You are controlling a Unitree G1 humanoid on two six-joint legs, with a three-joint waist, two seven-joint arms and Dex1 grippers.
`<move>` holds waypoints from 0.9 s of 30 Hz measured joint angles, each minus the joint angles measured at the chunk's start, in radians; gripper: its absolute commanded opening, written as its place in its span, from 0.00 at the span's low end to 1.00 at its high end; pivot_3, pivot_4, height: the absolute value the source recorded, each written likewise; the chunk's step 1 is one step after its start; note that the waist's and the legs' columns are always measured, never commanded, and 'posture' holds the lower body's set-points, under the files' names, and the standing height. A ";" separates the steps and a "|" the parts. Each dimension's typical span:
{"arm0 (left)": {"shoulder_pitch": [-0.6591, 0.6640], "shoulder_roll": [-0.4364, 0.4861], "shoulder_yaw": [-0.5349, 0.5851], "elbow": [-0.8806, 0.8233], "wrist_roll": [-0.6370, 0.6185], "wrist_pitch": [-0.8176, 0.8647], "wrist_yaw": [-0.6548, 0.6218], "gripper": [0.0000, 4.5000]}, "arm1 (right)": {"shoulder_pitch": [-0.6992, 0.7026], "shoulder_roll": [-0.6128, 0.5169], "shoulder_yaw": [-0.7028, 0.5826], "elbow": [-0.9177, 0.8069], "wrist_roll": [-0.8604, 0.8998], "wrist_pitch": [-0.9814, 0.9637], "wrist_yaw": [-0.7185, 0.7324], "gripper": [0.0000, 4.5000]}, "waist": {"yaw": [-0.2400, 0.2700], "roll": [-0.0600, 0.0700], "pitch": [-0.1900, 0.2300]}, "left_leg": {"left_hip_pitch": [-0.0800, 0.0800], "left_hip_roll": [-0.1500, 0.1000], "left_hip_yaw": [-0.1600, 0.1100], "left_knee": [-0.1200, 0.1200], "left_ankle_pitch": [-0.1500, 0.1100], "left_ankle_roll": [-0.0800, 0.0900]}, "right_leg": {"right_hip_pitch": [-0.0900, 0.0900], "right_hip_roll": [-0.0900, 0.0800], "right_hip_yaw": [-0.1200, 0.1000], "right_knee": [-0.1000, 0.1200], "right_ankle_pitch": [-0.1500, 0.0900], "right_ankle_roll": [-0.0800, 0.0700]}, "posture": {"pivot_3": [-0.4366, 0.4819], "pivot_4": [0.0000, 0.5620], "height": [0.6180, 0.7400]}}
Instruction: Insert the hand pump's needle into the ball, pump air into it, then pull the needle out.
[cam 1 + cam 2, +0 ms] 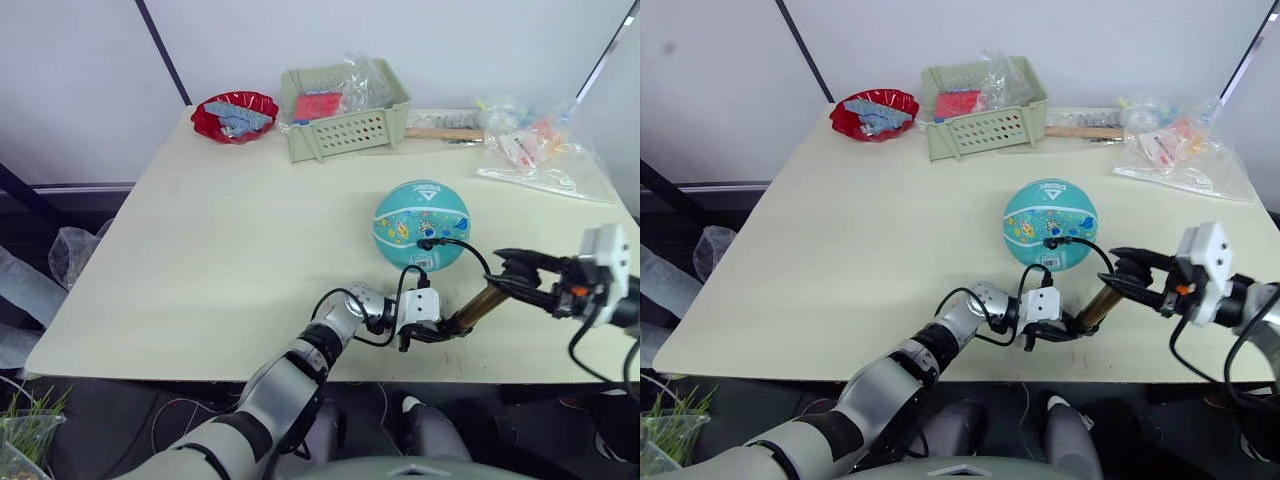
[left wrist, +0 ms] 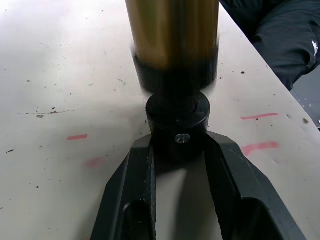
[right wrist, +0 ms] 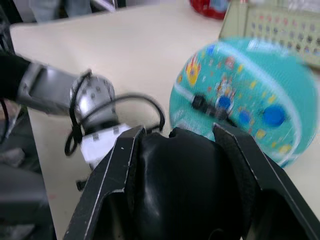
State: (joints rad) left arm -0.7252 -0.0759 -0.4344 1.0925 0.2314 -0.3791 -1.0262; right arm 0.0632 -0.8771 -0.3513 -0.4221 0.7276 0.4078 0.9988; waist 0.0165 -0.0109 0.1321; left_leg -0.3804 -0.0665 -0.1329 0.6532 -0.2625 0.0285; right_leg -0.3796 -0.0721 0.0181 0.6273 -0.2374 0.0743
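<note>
The teal ball [image 1: 421, 225] rests on the table right of centre. The needle [image 1: 428, 243], with its small black fitting, is stuck into the ball's near side, and a thin black hose loops from it down to the hand pump [image 1: 478, 306]. The bronze pump is held up at a slant near the table's front edge. My left gripper [image 1: 432, 331] is shut on the pump's lower black end cap [image 2: 177, 120]. My right gripper [image 1: 515, 276] is shut on the pump's black handle [image 3: 180, 185] at the upper end, just right of the ball [image 3: 245, 100].
A red bowl [image 1: 235, 115] and a pale green basket [image 1: 345, 118] stand at the back of the table. A wooden stick [image 1: 445, 133] and clear plastic bags [image 1: 540, 150] lie at the back right. The table's front edge runs just below both grippers.
</note>
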 measured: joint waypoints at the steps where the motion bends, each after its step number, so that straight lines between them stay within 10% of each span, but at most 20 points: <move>1: -0.001 0.000 0.000 0.002 0.000 0.000 -0.001 0.22 | -0.003 -0.008 -0.021 -0.010 0.024 0.016 0.002 0.36 | 0.000 0.000 0.000 | 0.000 0.000 -0.001 0.000 0.000 0.000 | 0.000 0.000 -0.001 0.000 0.000 0.000 | 0.48 0.27 1.00; 14: -0.012 -0.005 -0.002 0.018 0.001 -0.011 0.002 0.22 | -0.165 -0.278 -0.288 -0.028 0.282 0.292 0.061 0.36 | 0.002 0.003 0.006 | -0.002 0.000 0.001 0.000 0.000 0.000 | -0.001 -0.001 0.000 0.000 0.000 0.000 | 0.48 0.27 1.00; 27: -0.011 -0.001 -0.006 0.022 0.005 -0.019 0.011 0.22 | -0.197 -0.216 -0.131 -0.073 0.214 0.282 0.019 0.36 | -0.001 0.000 0.005 | 0.000 0.000 0.002 0.000 0.000 0.000 | -0.001 -0.002 0.000 0.000 0.000 0.000 | 0.48 0.27 1.00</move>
State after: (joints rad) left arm -0.7365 -0.0767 -0.4399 1.1148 0.2364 -0.3985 -1.0151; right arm -0.1340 -1.0929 -0.4825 -0.4954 0.9419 0.6897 1.0176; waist 0.0157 -0.0109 0.1368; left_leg -0.3809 -0.0661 -0.1312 0.6535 -0.2626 0.0286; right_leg -0.3802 -0.0737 0.0182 0.6270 -0.2373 0.0746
